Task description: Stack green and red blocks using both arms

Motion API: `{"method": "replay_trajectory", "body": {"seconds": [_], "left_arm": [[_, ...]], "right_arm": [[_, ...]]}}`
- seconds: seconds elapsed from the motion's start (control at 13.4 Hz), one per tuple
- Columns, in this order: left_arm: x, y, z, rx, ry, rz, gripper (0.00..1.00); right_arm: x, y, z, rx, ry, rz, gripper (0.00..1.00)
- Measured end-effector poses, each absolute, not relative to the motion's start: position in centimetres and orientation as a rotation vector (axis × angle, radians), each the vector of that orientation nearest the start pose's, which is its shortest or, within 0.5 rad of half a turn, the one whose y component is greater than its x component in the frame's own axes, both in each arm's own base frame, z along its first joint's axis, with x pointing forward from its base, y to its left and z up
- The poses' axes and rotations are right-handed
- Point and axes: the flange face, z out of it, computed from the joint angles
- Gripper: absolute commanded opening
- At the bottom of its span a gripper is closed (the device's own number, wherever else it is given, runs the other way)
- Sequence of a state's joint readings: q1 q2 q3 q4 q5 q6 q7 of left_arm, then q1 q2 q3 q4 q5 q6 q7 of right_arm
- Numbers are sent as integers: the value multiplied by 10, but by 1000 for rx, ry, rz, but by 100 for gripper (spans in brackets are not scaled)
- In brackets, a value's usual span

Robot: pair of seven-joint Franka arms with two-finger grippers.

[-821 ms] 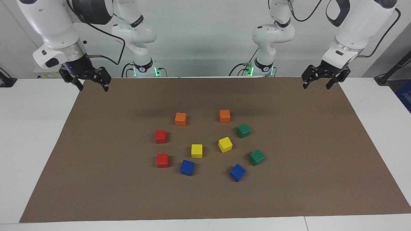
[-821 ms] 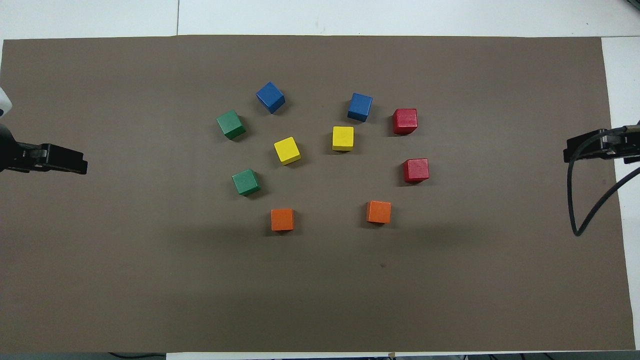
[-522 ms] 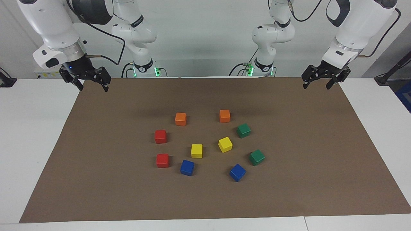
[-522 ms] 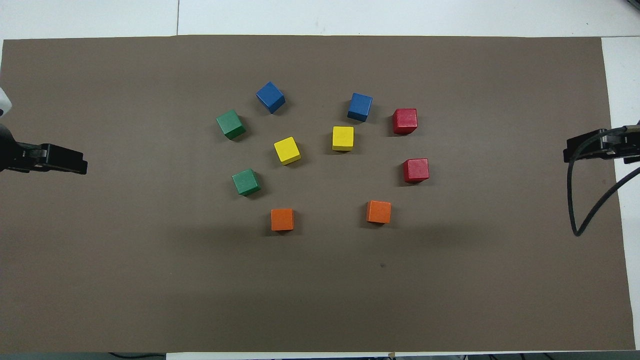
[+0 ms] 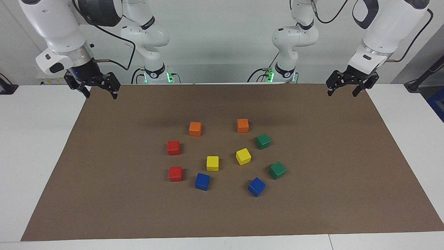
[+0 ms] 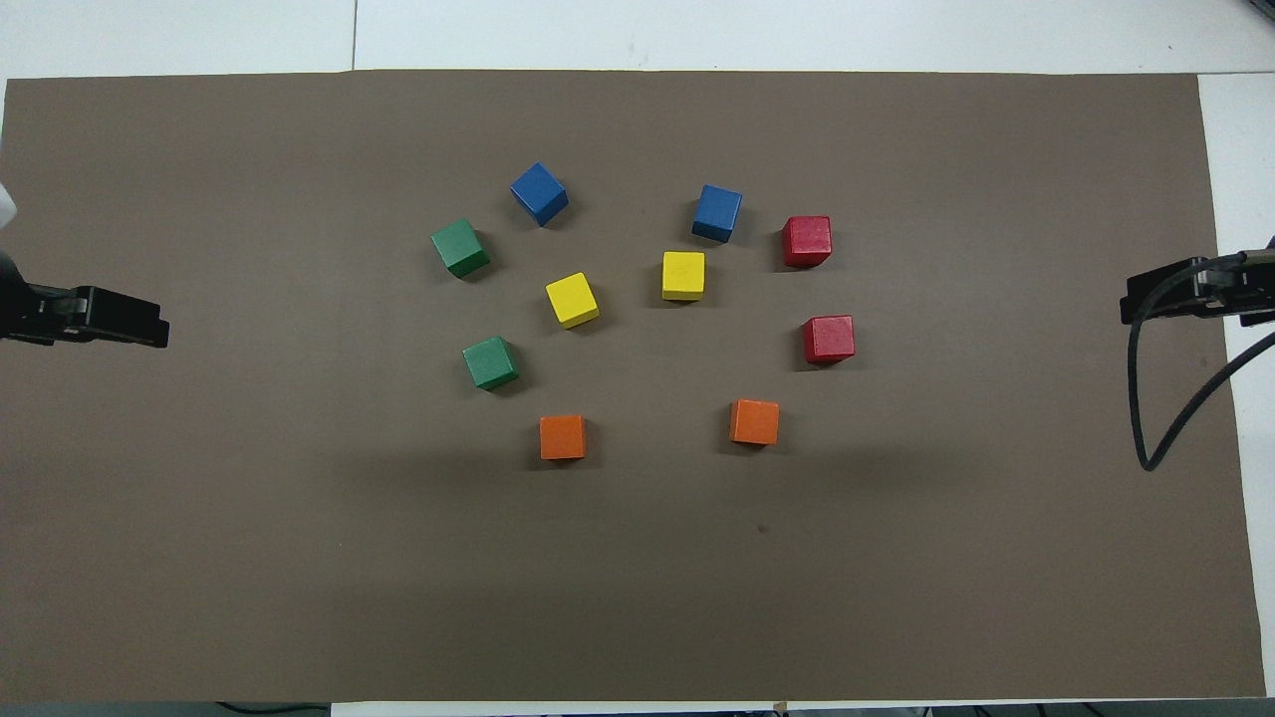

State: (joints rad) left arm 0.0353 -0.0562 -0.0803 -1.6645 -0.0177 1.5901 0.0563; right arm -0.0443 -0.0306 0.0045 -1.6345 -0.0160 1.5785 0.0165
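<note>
Green blocks (image 5: 270, 156): two; red blocks (image 5: 174, 160): two; all unstacked.

1. Green block nearer the robots (image 5: 263, 141) (image 6: 490, 362): flat on the tabletop, unstacked.
2. Second green block (image 5: 277, 170) (image 6: 459, 247): farther out, turned askew.
3. Red block nearer the robots (image 5: 173, 147) (image 6: 829, 339): lying singly.
4. Second red block (image 5: 175, 173) (image 6: 806, 241): farther out, apart.

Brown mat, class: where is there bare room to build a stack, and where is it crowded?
Bare stretches of the brown mat border the cube cluster toward each arm's end, and lie nearer the robots than the orange cubes. Crowded: the middle, where the yellow cubes sit ringed by red blocks, green blocks and blue cubes.
</note>
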Motion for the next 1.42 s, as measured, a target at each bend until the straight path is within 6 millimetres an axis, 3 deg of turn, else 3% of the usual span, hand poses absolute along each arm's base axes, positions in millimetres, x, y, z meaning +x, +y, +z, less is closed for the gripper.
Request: {"method": "replay_trajectory", "body": {"seconds": [0.15,0.45,0.67,0.9,1.12,1.42], "left_arm": [[536,-22,609,-3153,111,42,100],[538,-34,590,-3154,74,68,100],[549,-90,561,-3154,-27,57,100],[563,-149,510,-3154,-117,66,100],[561,-177,454,-3157,-191,42,100],[555,-214,415,-3139,-411,38,100]], "right_arm": [[546,-15,605,-3110,84,44,100],[567,38,569,-3100,69,13,100],[586,54,532,-3100,57,-6,100],[597,78,493,-3100,59,11,100],[603,114,459,-3100,35,1,100],[602,144,414,-3101,52,8,100]]}}
